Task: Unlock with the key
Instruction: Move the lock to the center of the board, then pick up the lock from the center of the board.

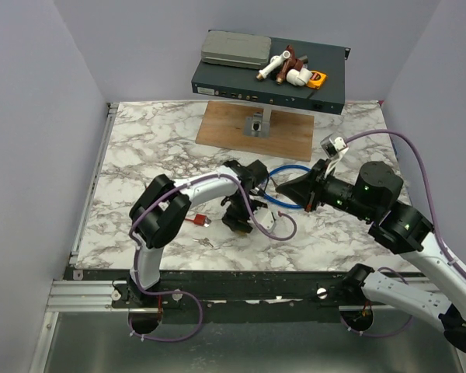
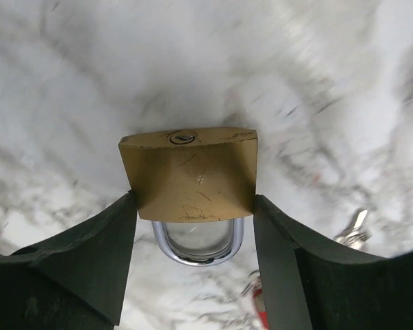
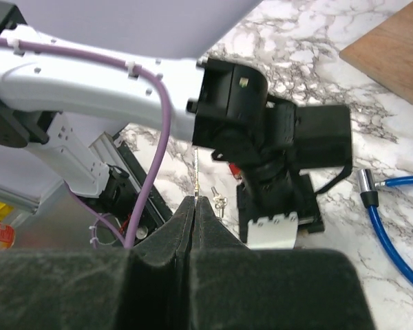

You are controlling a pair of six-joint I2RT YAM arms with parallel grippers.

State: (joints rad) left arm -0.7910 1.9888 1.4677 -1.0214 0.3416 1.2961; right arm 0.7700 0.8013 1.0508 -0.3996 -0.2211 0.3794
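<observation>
A: Risk?
B: My left pincer (image 2: 194,201) pinches the brass padlock (image 2: 193,175) by its sides over the marble table (image 2: 296,82). My right pincer (image 3: 195,203), pressed together, nips the thin silver key (image 3: 195,172), which may twist and miss the keyhole (image 2: 182,137).

no readable text or numbers, none legible on the padlock (image 2: 193,175)

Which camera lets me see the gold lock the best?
The left wrist view. The padlock fills the middle there, keyhole facing the camera, held by the left gripper. From the top, that gripper covers it. The right wrist view shows only the gripper's outside, and no lock can be made out.
</observation>
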